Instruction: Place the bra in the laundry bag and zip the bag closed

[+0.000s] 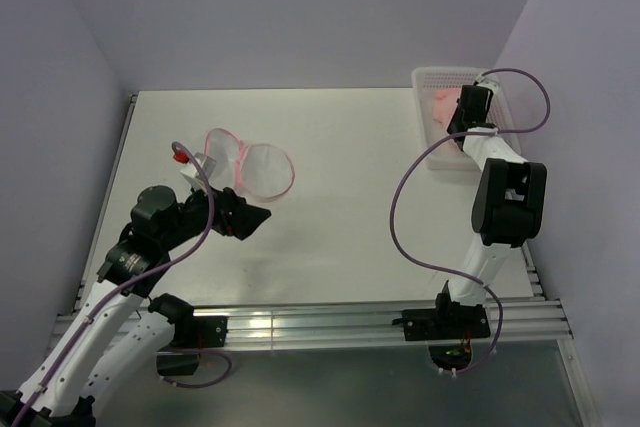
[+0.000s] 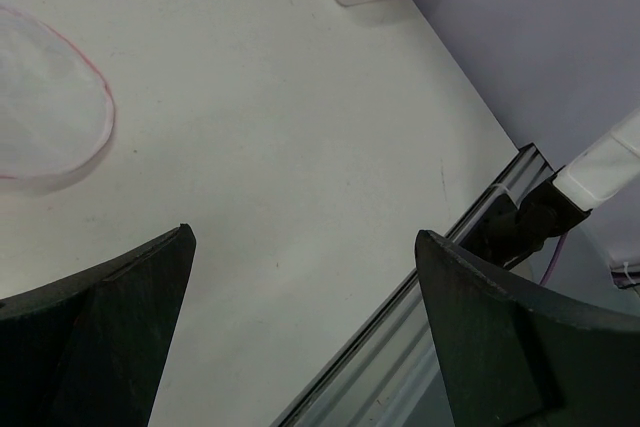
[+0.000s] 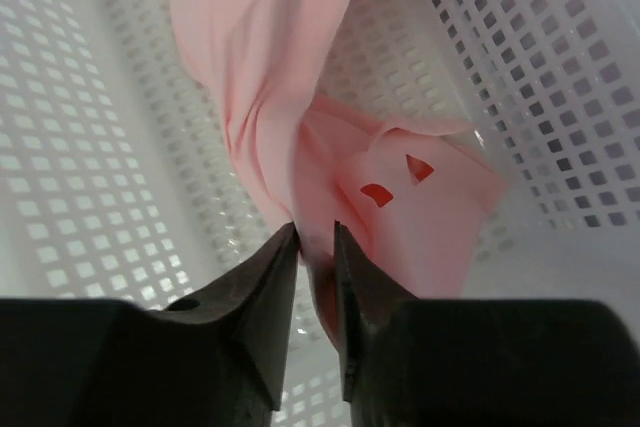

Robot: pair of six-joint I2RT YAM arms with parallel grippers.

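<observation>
The soft light-pink fabric bra [image 3: 270,97] is bunched inside the white plastic lattice basket [image 3: 60,147] at the far right, a fold clamped between the fingers of the right gripper [image 3: 313,247], the cloth running ahead of the tips. The round translucent pink-rimmed mesh laundry bag [image 1: 268,169] is laid well apart to the left, just beyond the left gripper [image 2: 302,237], whose jaws are spread wide on nothing.

White worktop [image 1: 350,197] spreads out flat and matte. Left of centre, the laundry bag [image 1: 268,169] lies right on it, opened out, with two pink-rimmed mesh halves side by side and touching. Over at the far right corner sits the white lattice basket [image 1: 445,74], tight against the wall, well apart from the bag.
</observation>
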